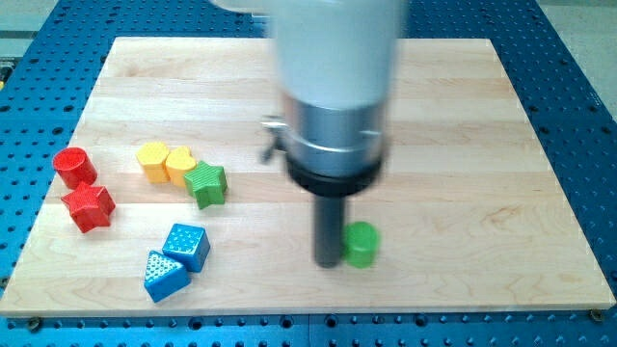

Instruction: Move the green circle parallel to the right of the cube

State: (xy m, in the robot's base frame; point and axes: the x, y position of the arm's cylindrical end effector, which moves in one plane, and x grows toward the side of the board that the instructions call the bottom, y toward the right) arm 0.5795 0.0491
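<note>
The green circle (362, 244) is a small green cylinder standing on the wooden board (463, 125), right of centre near the view's bottom. My tip (330, 262) is moving across the board touching the circle's left side. The blue cube (185, 245) lies at the lower left, far to the left of the circle and at about the same height in the view. The arm's wide grey body hides the board's upper middle.
A blue triangle (163, 276) touches the cube's lower left. A green star (207, 183), a yellow hexagon-like block (179, 163) and another yellow block (152, 159) cluster at mid left. A red cylinder (73, 167) and a red star (89, 207) lie at the far left.
</note>
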